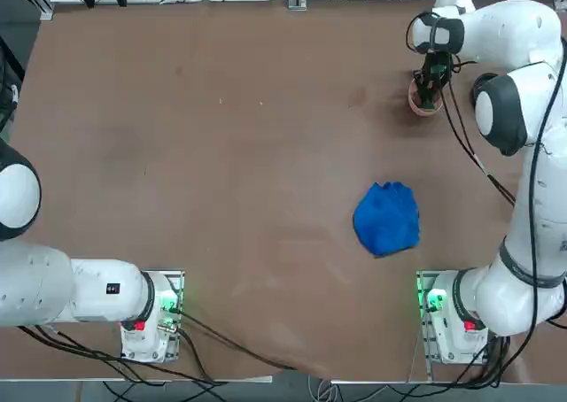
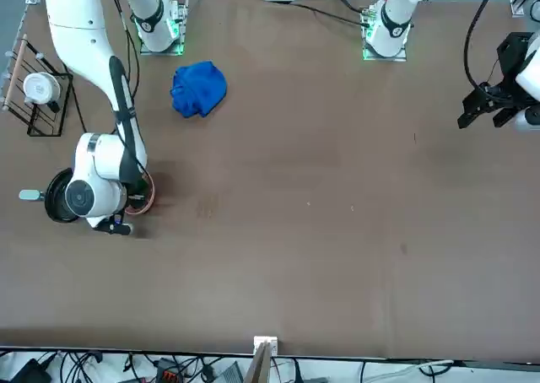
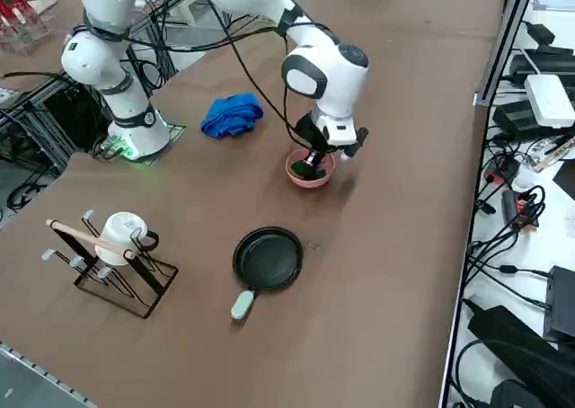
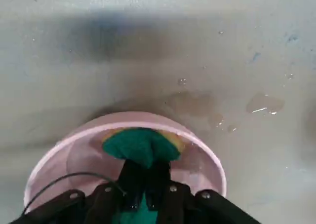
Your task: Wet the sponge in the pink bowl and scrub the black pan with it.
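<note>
My right gripper (image 4: 144,197) reaches down into the pink bowl (image 4: 210,157) and is shut on the sponge (image 4: 142,144). The sponge's green face and a thin yellow edge show inside the bowl. From the side, the gripper (image 3: 314,161) stands upright over the bowl (image 3: 308,179) near the table's middle. From overhead, the gripper (image 1: 431,85) and the bowl (image 1: 424,107) lie at the far right. The black pan (image 3: 268,258) with its light grey handle (image 3: 242,305) rests flat on the table, apart from the bowl. It also shows in the front view as the pan (image 2: 56,199), partly behind the arm.
A crumpled blue cloth (image 1: 387,218) lies between the bowl and the right arm's base. A wire rack holding a white mug (image 3: 121,233) stands near the table's right edge. A few water drops (image 4: 264,104) wet the table beyond the bowl.
</note>
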Robot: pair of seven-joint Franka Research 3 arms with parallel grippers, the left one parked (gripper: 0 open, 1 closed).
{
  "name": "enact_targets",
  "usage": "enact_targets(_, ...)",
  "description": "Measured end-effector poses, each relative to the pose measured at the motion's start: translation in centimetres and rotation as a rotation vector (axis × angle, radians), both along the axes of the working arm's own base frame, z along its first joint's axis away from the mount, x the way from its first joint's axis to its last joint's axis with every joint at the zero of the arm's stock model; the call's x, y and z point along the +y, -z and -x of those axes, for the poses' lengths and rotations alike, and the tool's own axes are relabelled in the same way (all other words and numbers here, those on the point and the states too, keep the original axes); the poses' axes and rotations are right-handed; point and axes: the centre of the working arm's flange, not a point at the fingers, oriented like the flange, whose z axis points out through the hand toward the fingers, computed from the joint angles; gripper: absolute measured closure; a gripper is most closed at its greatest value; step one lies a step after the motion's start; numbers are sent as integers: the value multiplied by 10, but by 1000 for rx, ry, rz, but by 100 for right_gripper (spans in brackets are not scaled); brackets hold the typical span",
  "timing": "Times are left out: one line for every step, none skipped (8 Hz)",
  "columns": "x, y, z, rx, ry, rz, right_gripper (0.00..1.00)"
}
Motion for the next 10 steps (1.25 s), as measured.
enact_targets(1,-12,0,4,3,-8,93)
enact_targets(-1,-36,2,12,13,-22,93)
enact_targets(-9,-67,5,20,17,-40,93)
enact_targets(-28,-96,8,17,4,-59,93)
enact_targets(-57,-116,10,7,-30,-67,93)
enact_targets(-92,-125,12,2,-73,-68,93)
enact_targets(-131,-126,14,-3,-109,-74,93)
enact_targets(-167,-122,15,-16,-142,-78,93)
enact_targets(-202,-112,15,-33,-172,-70,93)
enact_targets(-231,-96,14,-50,-199,-50,93)
